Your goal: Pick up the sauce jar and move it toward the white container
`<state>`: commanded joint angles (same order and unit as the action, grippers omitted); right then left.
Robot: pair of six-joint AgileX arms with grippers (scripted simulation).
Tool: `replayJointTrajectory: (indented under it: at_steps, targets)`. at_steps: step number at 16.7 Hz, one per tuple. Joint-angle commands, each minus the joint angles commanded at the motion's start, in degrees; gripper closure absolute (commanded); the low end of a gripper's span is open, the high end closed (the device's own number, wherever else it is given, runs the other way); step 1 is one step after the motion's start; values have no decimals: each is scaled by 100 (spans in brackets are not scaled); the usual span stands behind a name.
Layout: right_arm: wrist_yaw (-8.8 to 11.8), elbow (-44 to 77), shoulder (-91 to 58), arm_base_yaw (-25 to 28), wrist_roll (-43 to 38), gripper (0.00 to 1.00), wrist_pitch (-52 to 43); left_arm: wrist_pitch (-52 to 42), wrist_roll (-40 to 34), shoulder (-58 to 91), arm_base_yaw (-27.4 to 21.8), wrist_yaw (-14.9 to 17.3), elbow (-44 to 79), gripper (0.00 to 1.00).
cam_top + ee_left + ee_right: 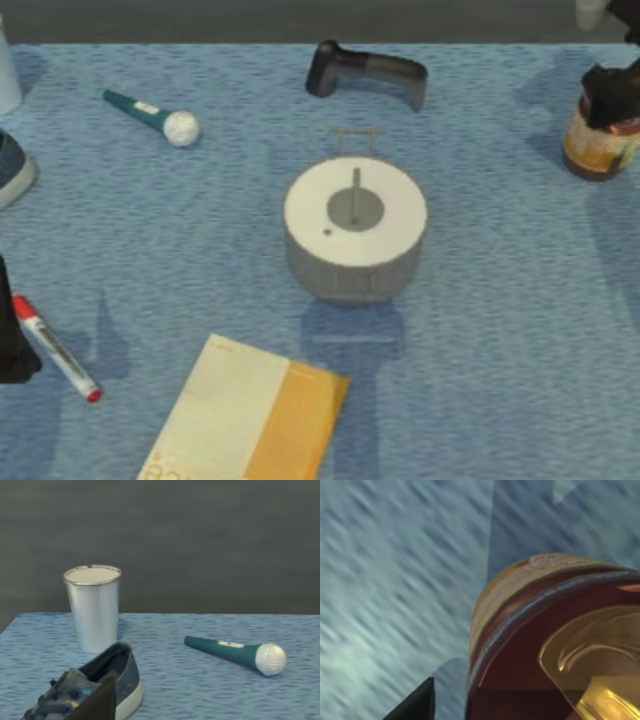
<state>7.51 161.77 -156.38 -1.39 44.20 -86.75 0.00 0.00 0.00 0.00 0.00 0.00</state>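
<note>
Sauce jar [598, 146] stands upright at the far right of the bench [500, 320], directly beneath the right gripper [612, 100], whose dark body covers the maroon lid from above. Whether that gripper is closed on the jar cannot be told. In the right wrist view the jar's lid and orange label [510, 595] fill the lower right of the frame. White container [355, 238] sits at the bench's centre, well apart from the jar. Left gripper [12, 345] is parked at the left edge beside a red marker [55, 348]; its opening cannot be told.
</note>
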Motion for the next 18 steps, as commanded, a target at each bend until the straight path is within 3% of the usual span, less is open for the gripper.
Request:
replayJointTrajectory:
  at_steps: [5,10,18]
  targets:
    - [-6,-1166,205,55,-59,0,906,0,0,0,0,0,0,0]
    - [-6,-1282,230,62,-66,0,1017,0,0,0,0,0,0,0]
    - [-6,-1282,230,62,-66,60,1017,0,0,0,0,0,0,0]
